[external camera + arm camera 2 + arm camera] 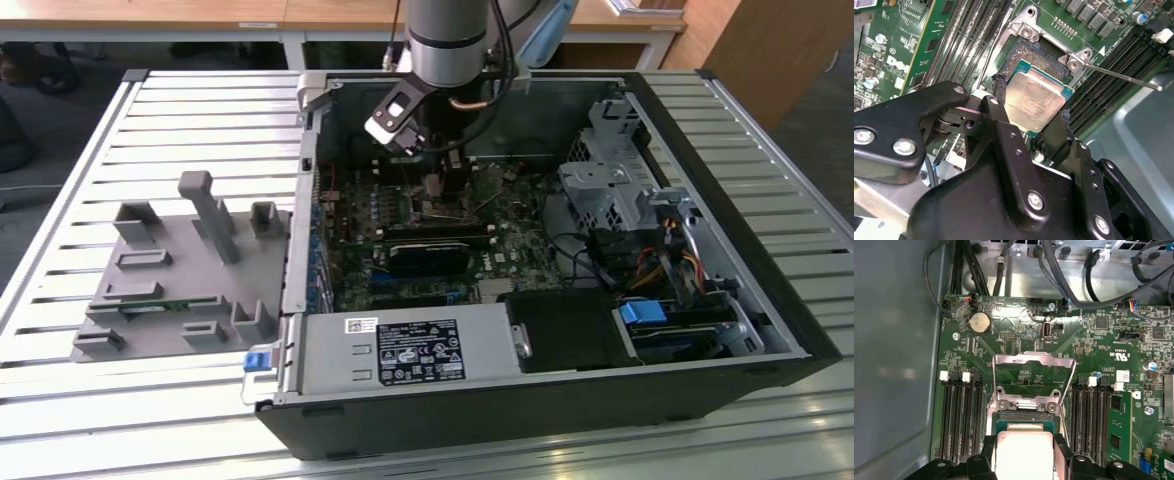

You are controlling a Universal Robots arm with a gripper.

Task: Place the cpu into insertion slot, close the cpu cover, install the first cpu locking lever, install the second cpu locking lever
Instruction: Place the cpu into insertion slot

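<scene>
Cpu is deep in the open computer case, above the green motherboard. The cpu cover stands swung open. The cpu lies flat, metal top up, its edges parallel to the memory slots. It sits over the insertion slot, and the claw pinches 2 opposite edges.

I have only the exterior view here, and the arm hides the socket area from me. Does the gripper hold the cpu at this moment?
Observer: Yes. In both wrist views the gripper clamps the cpu by two opposite edges, just over the insertion slot.
Operator: Thank you. Is the cpu cover down or up?
Observer: Up. In the first wrist view the cpu cover stands open, tilted back from the slot, with the green board showing through its window.
</scene>
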